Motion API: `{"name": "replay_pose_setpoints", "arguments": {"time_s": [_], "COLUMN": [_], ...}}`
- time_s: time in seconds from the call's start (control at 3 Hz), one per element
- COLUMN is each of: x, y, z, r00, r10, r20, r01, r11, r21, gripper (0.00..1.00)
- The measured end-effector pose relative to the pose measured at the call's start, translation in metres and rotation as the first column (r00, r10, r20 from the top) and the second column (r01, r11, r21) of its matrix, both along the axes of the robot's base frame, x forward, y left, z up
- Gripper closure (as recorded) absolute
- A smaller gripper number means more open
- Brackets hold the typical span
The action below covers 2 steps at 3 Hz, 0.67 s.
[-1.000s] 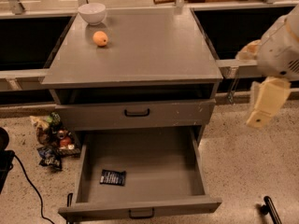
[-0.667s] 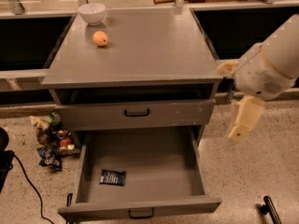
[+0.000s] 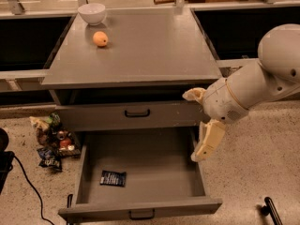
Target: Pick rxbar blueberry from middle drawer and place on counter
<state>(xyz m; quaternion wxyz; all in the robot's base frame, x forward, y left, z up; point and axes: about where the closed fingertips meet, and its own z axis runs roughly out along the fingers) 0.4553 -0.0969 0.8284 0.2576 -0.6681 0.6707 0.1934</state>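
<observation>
The rxbar blueberry [image 3: 113, 178], a small dark wrapper with white lettering, lies flat on the floor of the open middle drawer [image 3: 140, 209], left of centre. The counter [image 3: 150, 50] is the grey cabinet top above. My gripper [image 3: 199, 125] hangs at the drawer's right side, over its right wall, well right of the bar and above it. Its cream fingers [image 3: 208, 142] stand apart and hold nothing.
An orange fruit [image 3: 100, 39] and a white bowl [image 3: 91, 13] sit on the counter's back left. The upper drawer [image 3: 137, 113] is closed. A pile of snack wrappers [image 3: 51, 139] lies on the floor to the left, with a black cable [image 3: 28, 186] near it.
My arm has swung left and down, from beside the cabinet's right side to the right edge of the open drawer. The bar has not moved.
</observation>
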Motion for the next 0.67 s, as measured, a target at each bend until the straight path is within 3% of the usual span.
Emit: {"name": "replay_pose_setpoints", "arguments": {"time_s": [0.33,0.67], "x": [0.0,0.008], "y": [0.0,0.007], "z": [0.0,-0.032], "r00": [1.0,0.9998], "r10": [0.0,0.011], "r20": [0.0,0.014], "r01": [0.0,-0.011], "r11": [1.0,0.999], "r21": [0.0,0.036], "gripper": [0.0,0.0]}}
